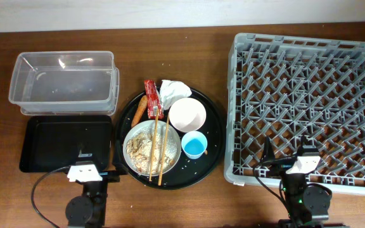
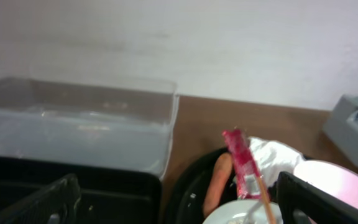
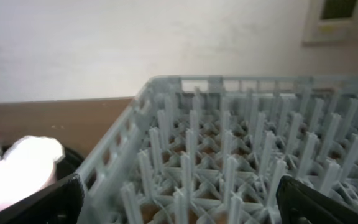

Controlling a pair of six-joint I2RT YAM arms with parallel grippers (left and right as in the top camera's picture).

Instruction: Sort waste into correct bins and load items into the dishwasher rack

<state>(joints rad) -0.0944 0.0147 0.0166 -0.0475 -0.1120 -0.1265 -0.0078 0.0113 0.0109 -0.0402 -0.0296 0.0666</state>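
A round black tray [image 1: 211,151] holds the white napkin [image 1: 173,90], red wrapper [image 1: 152,98], orange food piece [image 1: 139,109], white bowl [image 1: 187,114], blue cup [image 1: 194,145] and a white dish [image 1: 138,136] of rice scraps with chopsticks [image 1: 158,142] across it. The clear tub [image 1: 62,82] and black rectangular tray [image 1: 56,142] lie at the left. The grey rack [image 1: 309,107] is at the right. My left gripper [image 1: 89,161] is open and empty at the black tray's near edge [image 2: 179,208]. My right gripper [image 1: 287,152] is open and empty over the rack's near edge [image 3: 179,208].
The left wrist view shows the tub [image 2: 79,124], wrapper [image 2: 241,162], orange piece [image 2: 216,183], napkin [image 2: 272,155] and bowl [image 2: 337,180]. The right wrist view shows the rack's pegs [image 3: 229,155] and the bowl [image 3: 17,171] at far left. A pale wall stands behind the table.
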